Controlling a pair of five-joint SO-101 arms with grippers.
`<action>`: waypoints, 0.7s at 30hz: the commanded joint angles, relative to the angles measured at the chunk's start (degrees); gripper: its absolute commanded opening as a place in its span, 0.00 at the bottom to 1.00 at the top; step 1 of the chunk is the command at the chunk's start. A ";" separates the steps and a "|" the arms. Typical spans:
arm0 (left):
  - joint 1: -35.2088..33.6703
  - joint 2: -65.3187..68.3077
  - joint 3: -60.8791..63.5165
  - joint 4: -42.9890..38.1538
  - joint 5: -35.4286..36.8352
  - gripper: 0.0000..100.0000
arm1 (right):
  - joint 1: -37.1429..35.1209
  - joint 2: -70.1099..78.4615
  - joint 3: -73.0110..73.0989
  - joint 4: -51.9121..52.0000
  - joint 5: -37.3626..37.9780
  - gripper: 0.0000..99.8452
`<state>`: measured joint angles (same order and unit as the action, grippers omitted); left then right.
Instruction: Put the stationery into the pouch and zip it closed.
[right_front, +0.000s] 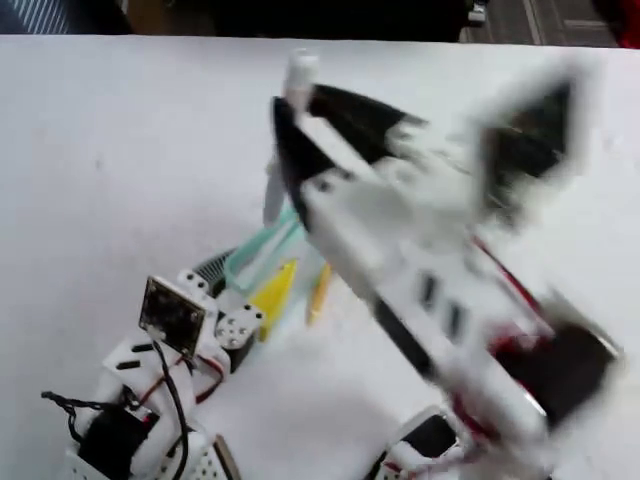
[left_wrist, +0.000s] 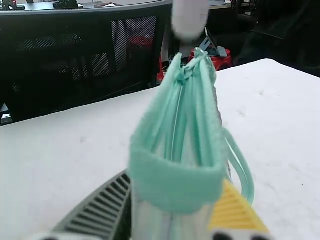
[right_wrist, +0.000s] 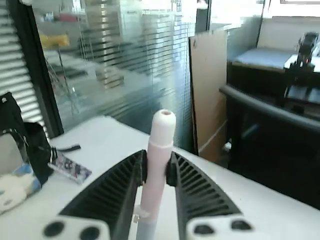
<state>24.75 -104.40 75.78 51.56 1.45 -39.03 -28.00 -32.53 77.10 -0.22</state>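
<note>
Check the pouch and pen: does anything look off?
Nothing looks spilled or damaged. The left hand grips the pouch, and the pen, clamped in the right hand, sits over its pinched far end rather than the wider mouth.

This looks like an office. A white table (left_wrist: 60, 150) stands in front of black mesh-backed chairs (left_wrist: 75, 55). Beyond it runs a glass partition (right_wrist: 125, 55) with horizontal blinds. A black bag (right_wrist: 22, 145) sits near the table's edge, and a cardboard sheet (right_wrist: 212, 95) stands upright by the glass.

The mint-green pouch (left_wrist: 175, 165) sits mouth-up, seemingly unzipped, with a pale pen (right_wrist: 159, 150) upright above its far end.
</note>
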 joint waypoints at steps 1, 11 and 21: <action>0.13 -0.66 -0.44 0.09 0.09 0.18 | -0.84 -0.22 3.16 -1.36 0.88 0.02; 0.13 -0.66 -0.44 0.00 0.09 0.18 | -0.92 -2.77 7.56 -1.45 0.79 0.02; 0.13 -0.66 -0.44 0.00 0.09 0.18 | -3.91 -6.11 17.85 1.10 5.89 0.02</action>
<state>24.75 -104.40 75.78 51.56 1.45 -41.23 -32.04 -16.09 77.63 1.54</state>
